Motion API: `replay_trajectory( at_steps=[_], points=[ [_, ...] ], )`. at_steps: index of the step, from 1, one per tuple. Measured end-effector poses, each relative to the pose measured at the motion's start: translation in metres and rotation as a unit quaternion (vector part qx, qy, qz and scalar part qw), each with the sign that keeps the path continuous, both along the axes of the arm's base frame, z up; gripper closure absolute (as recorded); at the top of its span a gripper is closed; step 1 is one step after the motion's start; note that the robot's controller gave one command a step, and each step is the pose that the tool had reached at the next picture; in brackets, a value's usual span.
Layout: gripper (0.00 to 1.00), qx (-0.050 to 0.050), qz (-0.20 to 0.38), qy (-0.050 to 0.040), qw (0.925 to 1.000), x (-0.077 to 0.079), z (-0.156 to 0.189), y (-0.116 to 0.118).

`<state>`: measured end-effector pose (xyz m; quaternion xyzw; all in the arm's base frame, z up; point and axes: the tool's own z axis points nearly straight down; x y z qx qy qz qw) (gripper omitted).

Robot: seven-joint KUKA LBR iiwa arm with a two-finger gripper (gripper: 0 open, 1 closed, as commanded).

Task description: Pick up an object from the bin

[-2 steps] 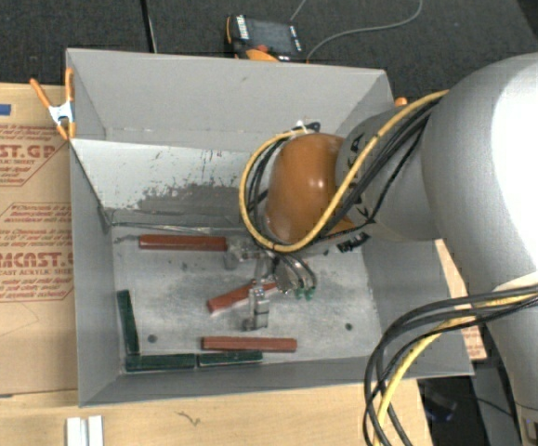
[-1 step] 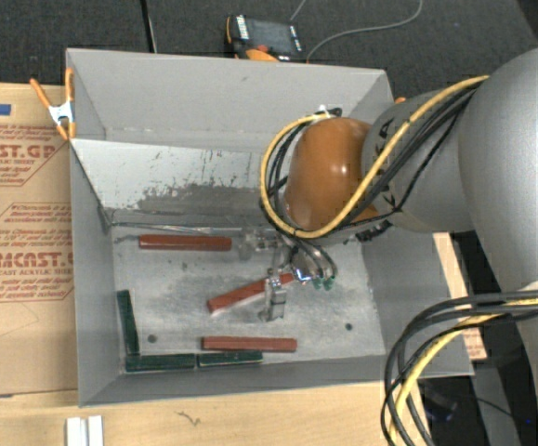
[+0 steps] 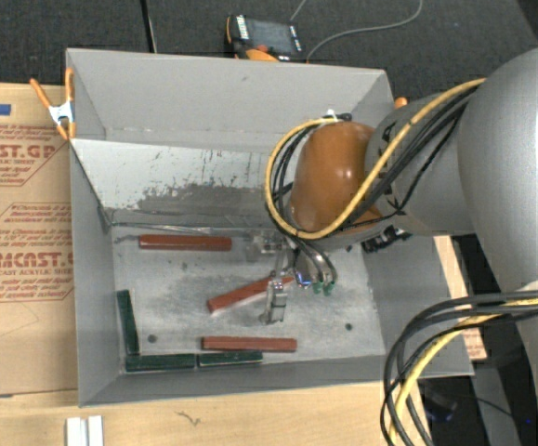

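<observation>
My gripper (image 3: 275, 305) hangs low over the middle of the bin floor, below the orange wrist cover. A reddish-brown flat stick (image 3: 238, 297) lies slanted there, and its right, upper end reaches in under the gripper. Whether that end is gripped is hidden by the gripper body. A second brown stick (image 3: 249, 344) lies flat just below the gripper, near the bin's front wall.
A third brown stick (image 3: 185, 242) lies along the back of the floor. Dark green sticks line the front left corner: one upright along the left wall (image 3: 126, 323), two end to end along the front wall (image 3: 162, 362) (image 3: 229, 360). The arm and its cables cover the bin's right side.
</observation>
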<state>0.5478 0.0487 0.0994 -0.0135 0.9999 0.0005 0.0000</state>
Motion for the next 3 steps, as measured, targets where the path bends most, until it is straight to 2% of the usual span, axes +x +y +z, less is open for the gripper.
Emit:
replay_trajectory(
  at_steps=[1, 2, 3],
  points=[
    [0.0, 0.0, -0.009, 0.001, 1.0, -0.0003, -0.0316, 0.0021],
    [0.0, 0.0, -0.009, -0.0004, 1.0, -0.0001, -0.0318, 0.0027],
    [1.0, 0.0, -0.009, -0.0006, 1.0, 0.0004, -0.0305, 0.0029]
  ],
)
